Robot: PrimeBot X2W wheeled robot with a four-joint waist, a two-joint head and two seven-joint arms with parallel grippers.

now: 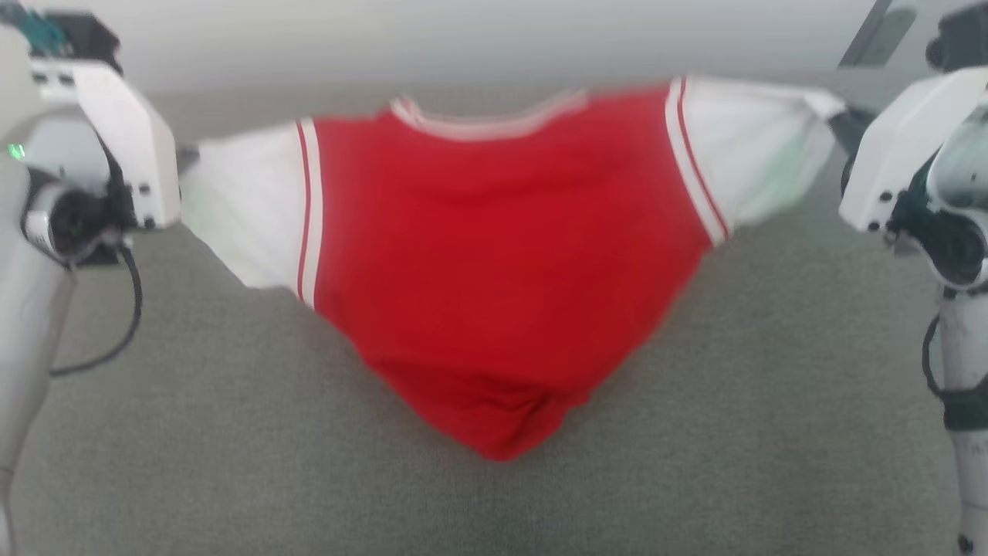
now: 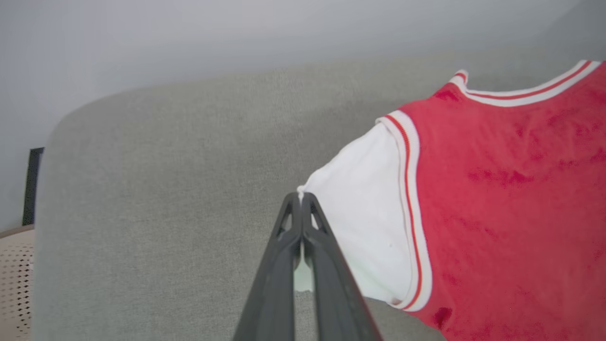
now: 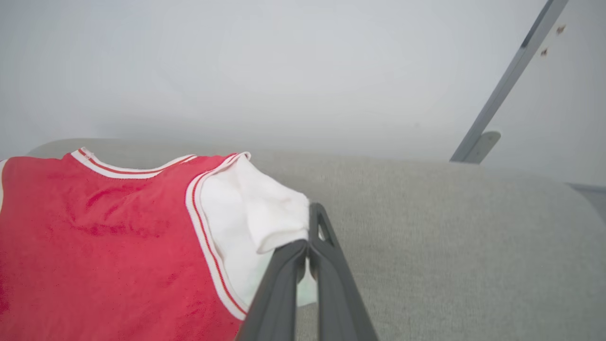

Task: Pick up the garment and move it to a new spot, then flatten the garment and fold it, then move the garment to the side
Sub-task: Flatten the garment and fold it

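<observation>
The garment is a red shirt with white short sleeves and striped trim, hanging stretched between my two arms above a grey cushioned surface, its hem sagging to a point near the surface. My left gripper is shut on the edge of one white sleeve. On the other side my right gripper is shut on the other white sleeve. In the head view the left gripper and right gripper sit at the sleeve tips. The side of the garment facing me shows plain red, no lettering.
The grey cushioned surface spreads under the shirt, with a rounded back edge against a pale wall. A slanted grey bar rises at the far right. A beige perforated object sits beyond the left end.
</observation>
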